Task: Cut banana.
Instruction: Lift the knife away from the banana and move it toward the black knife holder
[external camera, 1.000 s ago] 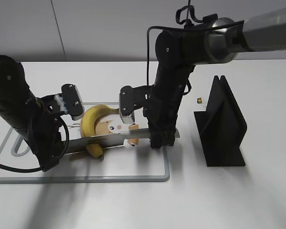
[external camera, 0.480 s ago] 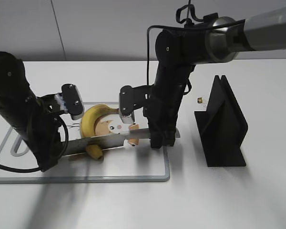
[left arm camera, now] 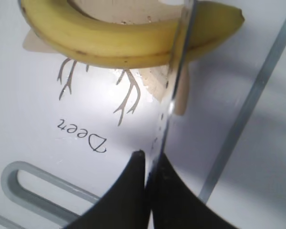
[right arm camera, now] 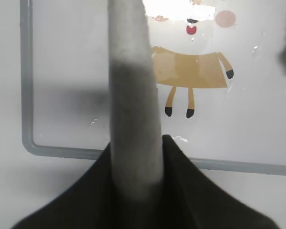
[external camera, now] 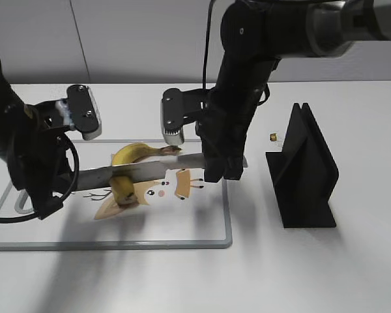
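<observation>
A yellow banana [external camera: 133, 155] lies curved over the white cutting board [external camera: 182, 242] with the deer picture. A long knife crosses the banana near one end; its blade [external camera: 104, 175] also shows in the left wrist view [left arm camera: 174, 95], edge-on against the banana [left arm camera: 109, 40]. My left gripper [external camera: 64, 189] is shut on the blade tip [left arm camera: 150, 157]. My right gripper [external camera: 218, 171] is shut on the grey knife handle [right arm camera: 133, 95], at the board's right rim [right arm camera: 26, 95]. Whether the banana is cut through is hidden by the blade.
A black knife stand [external camera: 306, 169] is upright on the table right of the board. A small gold object [external camera: 273, 137] lies behind it. The board's grey rim [left arm camera: 238, 129] runs close to the blade; its handle slot [left arm camera: 33, 181] is near my left gripper.
Both grippers and the knife have risen. The banana now sits higher in the exterior view with the blade still across it, and more of the deer picture shows below.
</observation>
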